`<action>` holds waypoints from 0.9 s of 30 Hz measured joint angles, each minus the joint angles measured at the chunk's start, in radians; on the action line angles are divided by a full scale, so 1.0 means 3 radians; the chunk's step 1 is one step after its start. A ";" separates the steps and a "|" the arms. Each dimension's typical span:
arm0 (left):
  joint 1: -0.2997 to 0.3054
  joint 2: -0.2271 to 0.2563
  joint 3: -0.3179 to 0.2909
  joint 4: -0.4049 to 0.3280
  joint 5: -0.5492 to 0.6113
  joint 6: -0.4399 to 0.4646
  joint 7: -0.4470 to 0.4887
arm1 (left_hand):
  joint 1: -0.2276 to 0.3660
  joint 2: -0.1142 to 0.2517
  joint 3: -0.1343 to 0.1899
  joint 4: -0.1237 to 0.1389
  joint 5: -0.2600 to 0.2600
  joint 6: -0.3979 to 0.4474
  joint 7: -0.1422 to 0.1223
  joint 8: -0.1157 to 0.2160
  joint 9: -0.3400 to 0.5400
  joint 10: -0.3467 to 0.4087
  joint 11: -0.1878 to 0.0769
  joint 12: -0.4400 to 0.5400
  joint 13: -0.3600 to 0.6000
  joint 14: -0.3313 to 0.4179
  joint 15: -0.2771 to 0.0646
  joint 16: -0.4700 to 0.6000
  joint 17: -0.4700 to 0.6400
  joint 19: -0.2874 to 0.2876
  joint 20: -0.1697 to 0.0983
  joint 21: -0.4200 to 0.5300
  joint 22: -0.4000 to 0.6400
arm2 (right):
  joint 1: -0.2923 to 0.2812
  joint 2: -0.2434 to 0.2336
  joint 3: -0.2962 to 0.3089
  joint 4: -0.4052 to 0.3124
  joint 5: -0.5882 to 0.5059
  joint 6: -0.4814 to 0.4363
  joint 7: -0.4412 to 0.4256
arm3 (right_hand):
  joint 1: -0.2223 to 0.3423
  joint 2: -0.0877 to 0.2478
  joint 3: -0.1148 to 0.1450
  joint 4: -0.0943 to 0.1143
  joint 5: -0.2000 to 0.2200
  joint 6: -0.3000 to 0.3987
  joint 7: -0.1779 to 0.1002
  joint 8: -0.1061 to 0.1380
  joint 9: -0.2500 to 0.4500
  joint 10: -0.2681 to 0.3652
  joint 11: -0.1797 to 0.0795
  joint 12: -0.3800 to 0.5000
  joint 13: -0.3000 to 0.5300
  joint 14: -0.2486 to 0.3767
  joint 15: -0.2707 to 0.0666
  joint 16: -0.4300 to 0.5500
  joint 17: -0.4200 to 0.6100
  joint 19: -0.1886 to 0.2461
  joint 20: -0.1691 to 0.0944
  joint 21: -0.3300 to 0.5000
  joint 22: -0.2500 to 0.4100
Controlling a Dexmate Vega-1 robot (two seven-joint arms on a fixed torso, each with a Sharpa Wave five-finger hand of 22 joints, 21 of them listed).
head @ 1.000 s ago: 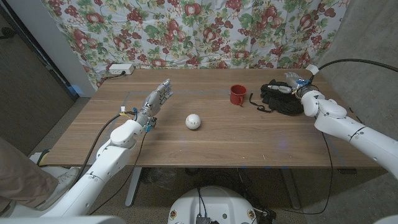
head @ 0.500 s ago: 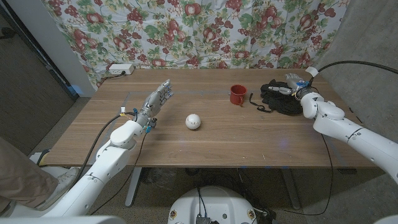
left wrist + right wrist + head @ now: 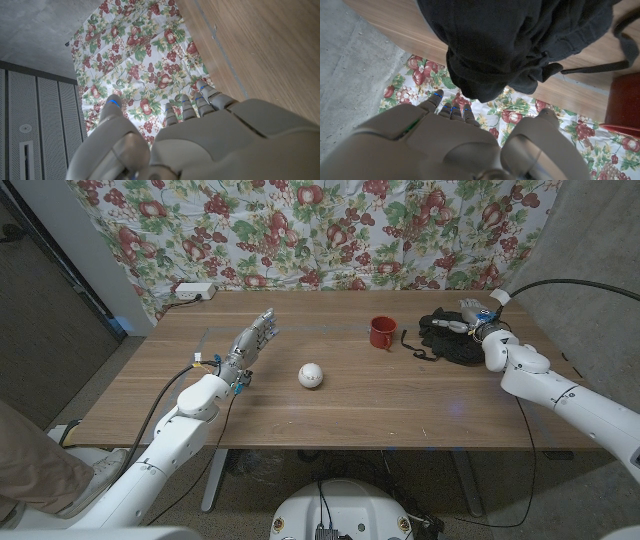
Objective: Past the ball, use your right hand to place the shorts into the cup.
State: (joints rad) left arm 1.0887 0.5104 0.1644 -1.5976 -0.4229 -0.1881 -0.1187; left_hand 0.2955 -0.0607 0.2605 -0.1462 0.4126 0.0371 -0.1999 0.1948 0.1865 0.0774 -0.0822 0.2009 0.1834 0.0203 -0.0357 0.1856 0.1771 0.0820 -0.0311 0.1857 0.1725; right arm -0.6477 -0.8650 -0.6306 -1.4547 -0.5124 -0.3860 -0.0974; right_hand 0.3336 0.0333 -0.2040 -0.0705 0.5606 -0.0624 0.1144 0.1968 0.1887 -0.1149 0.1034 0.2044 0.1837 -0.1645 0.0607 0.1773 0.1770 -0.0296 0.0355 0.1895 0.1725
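- My right hand (image 3: 471,316) is over the crumpled black cloth shorts (image 3: 447,338) at the table's far right; fingers apart, thumb spread, nothing gripped. Whether the fingertips touch the cloth, I cannot tell.
- Small red metal cup (image 3: 381,332) stands just beside the shorts, at their 9 o'clock; its contents I cannot make out.
- White ball (image 3: 311,375) lies at the cup's 8 o'clock, well apart.
- My left hand (image 3: 250,342) is open, fingers extended, holding nothing.

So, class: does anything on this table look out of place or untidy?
Only the black shorts: a crumpled heap with a drawstring trailing toward the red cup, under the right hand. The cup stands upright, the ball sits still, nothing spilled.
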 measured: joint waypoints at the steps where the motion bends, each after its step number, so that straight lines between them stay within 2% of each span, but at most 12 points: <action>1: 0.0000 0.0000 0.0001 0.0000 -0.0001 0.0000 0.0000 | 0.0000 0.0000 0.0000 0.0000 0.0000 0.0000 0.0000 0.0000 0.0000 0.0000 0.0000 0.0000 0.0000 0.0000 0.0000 0.0000 0.0000 0.0000 0.0000 0.0000 0.0000 | 0.0011 0.0015 -0.0010 0.0019 -0.0004 0.0000 -0.0003 | 0.0000 0.0000 0.0000 0.0000 0.0010 0.0000 0.0000 0.0000 0.0000 0.0000 0.0000 0.0000 0.0000 0.0000 0.0000 0.0008 0.0000 0.0001 0.0001 0.0000 0.0000; 11: -0.0002 0.0000 0.0002 0.0013 -0.0006 -0.0001 -0.0003 | 0.0034 -0.0010 0.0000 0.0000 0.0000 -0.0031 -0.0007 0.0000 0.0008 0.0000 0.0000 0.0000 0.0000 0.0000 0.0000 0.0000 0.0000 0.0000 0.0000 0.0000 0.0000 | 0.0061 0.0073 -0.0061 0.0099 -0.0045 -0.0028 -0.0055 | 0.0066 0.0022 0.0011 -0.0010 0.0049 0.0000 0.0000 0.0000 0.0000 0.0030 -0.0006 0.0023 0.0000 0.0049 -0.0023 0.0028 0.0000 0.0101 0.0018 0.0026 0.0000; 17: -0.0005 -0.0004 0.0002 0.0025 -0.0011 -0.0007 -0.0007 | 0.0035 -0.0009 0.0000 0.0000 0.0000 -0.0031 -0.0007 0.0000 0.0007 0.0000 0.0000 0.0000 0.0000 0.0000 0.0000 0.0000 0.0000 0.0000 0.0000 0.0000 0.0000 | 0.0099 0.0116 -0.0095 0.0166 -0.0057 -0.0038 -0.0093 | 0.0108 -0.0002 0.0005 -0.0023 0.0081 0.0024 -0.0024 0.0000 0.0000 0.0142 -0.0077 0.0064 0.0003 0.0199 -0.0076 0.0066 0.0000 0.0166 0.0036 0.0051 0.0008; 19: -0.0006 -0.0004 0.0002 0.0028 -0.0011 -0.0007 -0.0007 | 0.0035 -0.0009 0.0000 0.0000 0.0000 -0.0030 -0.0007 0.0000 0.0007 0.0000 0.0000 0.0000 0.0000 0.0000 0.0000 0.0000 0.0000 0.0000 0.0000 0.0000 0.0000 | 0.0099 0.0116 -0.0095 0.0166 -0.0058 -0.0039 -0.0104 | 0.0127 0.0004 -0.0009 -0.0037 0.0097 0.0024 -0.0024 0.0000 0.0000 0.0172 -0.0077 0.0067 0.0016 0.0217 -0.0083 0.0067 0.0007 0.0178 0.0025 0.0051 0.0008; 22: -0.0010 -0.0005 0.0002 0.0032 -0.0012 -0.0011 -0.0012 | 0.0035 -0.0009 0.0000 0.0000 0.0000 -0.0030 -0.0007 0.0000 0.0007 0.0000 0.0000 0.0000 0.0000 0.0000 0.0000 0.0000 0.0000 0.0000 0.0000 0.0000 0.0000 | 0.0129 0.0153 -0.0122 0.0229 -0.0059 -0.0041 -0.0118 | 0.0127 0.0004 -0.0009 -0.0038 0.0097 0.0059 -0.0061 0.0013 0.0000 0.0172 -0.0077 0.0090 0.0017 0.0222 -0.0089 0.0067 0.0008 0.0190 0.0037 0.0051 0.0008; 27: -0.0018 -0.0007 0.0002 0.0042 -0.0014 -0.0011 -0.0016 | 0.0035 -0.0009 0.0000 0.0000 0.0000 -0.0030 -0.0007 0.0000 0.0007 0.0000 0.0000 0.0000 0.0000 0.0000 0.0000 0.0000 0.0000 0.0000 0.0000 0.0000 0.0000 | 0.0151 0.0179 -0.0141 0.0272 -0.0060 -0.0043 -0.0136 | 0.0171 0.0004 -0.0012 -0.0061 0.0130 0.0046 -0.0168 0.0013 -0.0001 0.0171 -0.0079 0.0090 0.0025 0.0271 -0.0091 0.0067 0.0008 0.0288 0.0139 0.0051 0.0008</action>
State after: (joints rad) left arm 1.0834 0.5084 0.1650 -1.5850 -0.4270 -0.1914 -0.1236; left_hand 0.3059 -0.0633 0.2605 -0.1462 0.4126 0.0279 -0.2020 0.1948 0.1887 0.0774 -0.0822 0.2009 0.1834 0.0203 -0.0357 0.1856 0.1771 0.0820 -0.0311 0.1857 0.1725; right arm -0.6025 -0.8113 -0.6728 -1.3732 -0.5305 -0.3989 -0.1380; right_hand 0.3848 0.0346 -0.2077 -0.0887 0.5994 -0.0485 0.0640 0.2007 0.1885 -0.0636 0.0797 0.2315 0.1913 -0.0831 0.0335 0.1974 0.1794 0.0569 0.0770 0.2049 0.1749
